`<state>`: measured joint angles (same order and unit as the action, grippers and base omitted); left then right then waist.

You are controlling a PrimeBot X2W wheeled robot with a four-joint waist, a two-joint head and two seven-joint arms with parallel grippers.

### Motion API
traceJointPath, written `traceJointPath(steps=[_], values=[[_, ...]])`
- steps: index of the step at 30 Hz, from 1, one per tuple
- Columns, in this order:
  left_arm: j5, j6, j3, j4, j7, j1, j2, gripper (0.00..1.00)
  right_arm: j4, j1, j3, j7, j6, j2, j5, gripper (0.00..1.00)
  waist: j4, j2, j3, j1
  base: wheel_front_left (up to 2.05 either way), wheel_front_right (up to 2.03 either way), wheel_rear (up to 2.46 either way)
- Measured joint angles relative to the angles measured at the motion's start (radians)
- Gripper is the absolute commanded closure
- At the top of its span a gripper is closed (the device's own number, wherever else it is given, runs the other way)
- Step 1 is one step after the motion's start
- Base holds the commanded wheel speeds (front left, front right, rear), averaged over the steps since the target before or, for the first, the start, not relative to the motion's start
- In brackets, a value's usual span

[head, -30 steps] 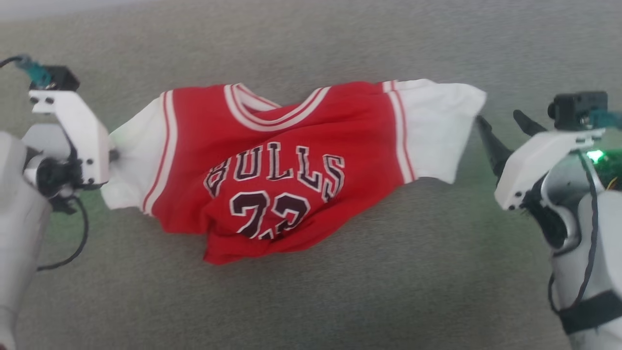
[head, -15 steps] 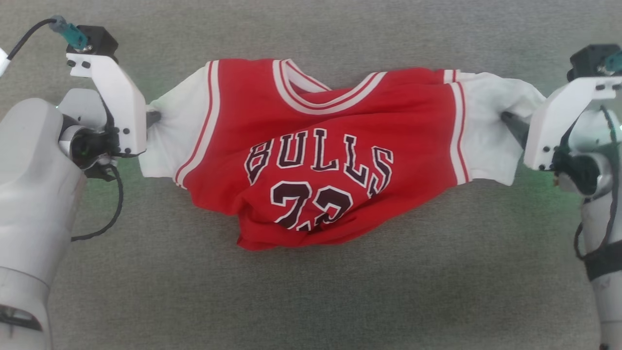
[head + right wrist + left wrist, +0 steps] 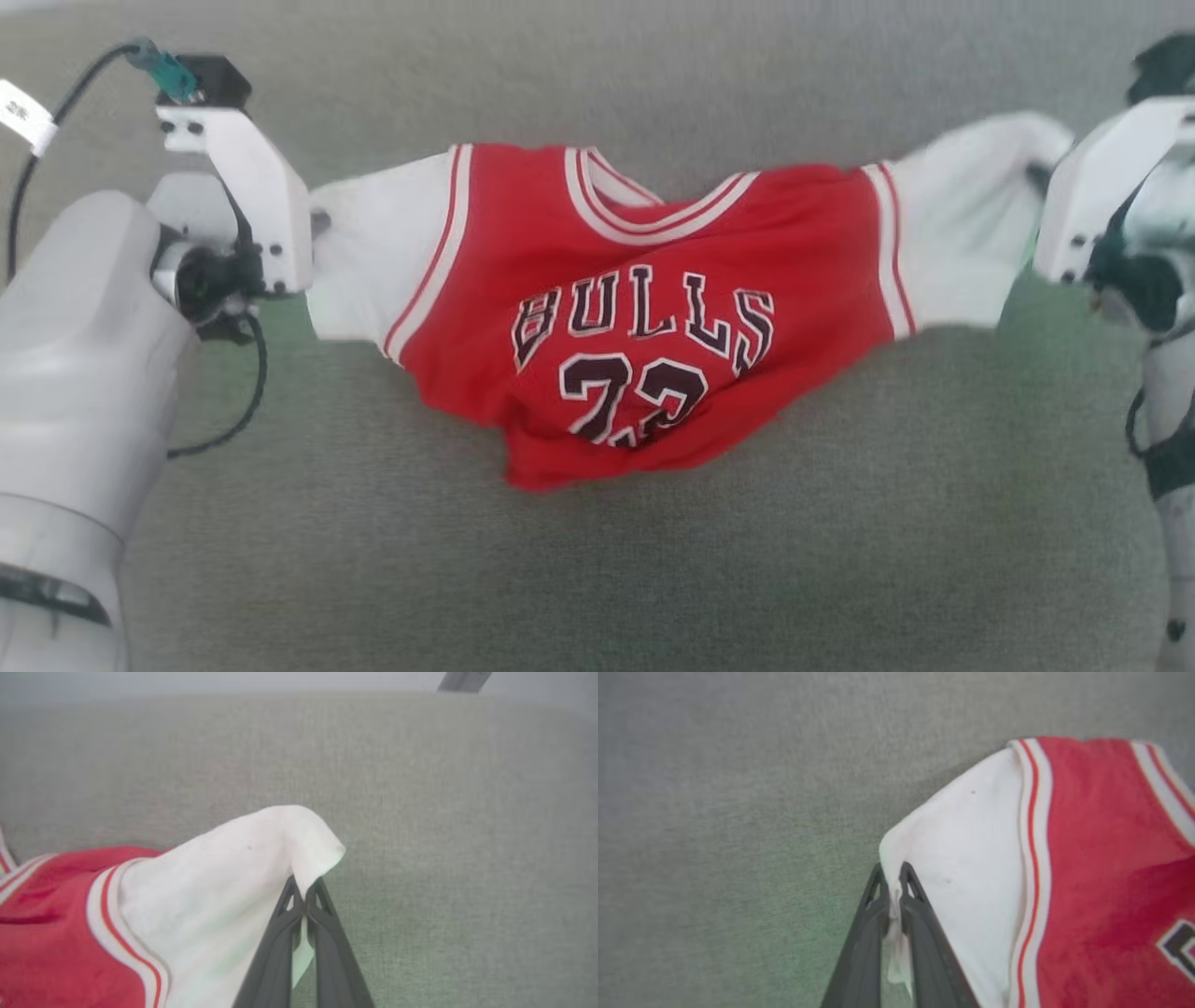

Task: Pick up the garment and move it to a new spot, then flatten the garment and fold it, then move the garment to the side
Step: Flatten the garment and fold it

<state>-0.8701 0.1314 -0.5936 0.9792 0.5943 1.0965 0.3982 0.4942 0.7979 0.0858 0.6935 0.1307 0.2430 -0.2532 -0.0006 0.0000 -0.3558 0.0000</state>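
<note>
The garment [image 3: 644,308], a red jersey with white sleeves and black "BULLS 23" lettering, hangs stretched between my two arms above a grey-green fabric surface [image 3: 597,579]. My left gripper [image 3: 317,224] is shut on the edge of one white sleeve; the left wrist view shows the cloth [image 3: 962,872] pinched between the dark fingers of the left gripper [image 3: 893,877]. At the far right my right gripper [image 3: 1036,177] is shut on the other white sleeve [image 3: 224,886], pinched at the tips of the right gripper [image 3: 304,891]. The jersey's lower hem sags crumpled in the middle.
The flat grey-green fabric surface [image 3: 444,788] spreads on every side of the garment. A dark bar [image 3: 462,680] pokes in at the top edge of the right wrist view. A black cable [image 3: 224,420] loops beside my left wrist.
My right gripper, open beside the sleeve a second ago, has closed on it. The sleeve end on that side has risen, and the whole head view has shifted.
</note>
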Motion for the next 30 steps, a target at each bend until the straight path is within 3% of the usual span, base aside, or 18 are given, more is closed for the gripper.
traceJointPath(steps=[14,22,30], values=[[-0.003,-0.001,-0.018,-0.091,-0.001,0.162,0.018,1.0,-0.1,0.129,-0.073,-0.077,0.0,0.007,-0.038,1.0,0.044,0.0,0.229,0.0,0.0,0.0,0.0],[-0.007,-0.04,-0.002,-0.149,0.03,0.238,0.038,1.0,-0.123,0.203,-0.102,-0.094,0.0,0.008,-0.066,1.0,0.064,0.0001,0.329,0.0,0.0,0.0,0.0],[-0.007,-0.068,0.001,-0.184,0.054,0.258,0.063,1.0,-0.088,0.257,-0.131,-0.126,0.0,0.012,-0.065,1.0,0.073,0.0001,0.355,0.0,0.0,0.0,0.0]])
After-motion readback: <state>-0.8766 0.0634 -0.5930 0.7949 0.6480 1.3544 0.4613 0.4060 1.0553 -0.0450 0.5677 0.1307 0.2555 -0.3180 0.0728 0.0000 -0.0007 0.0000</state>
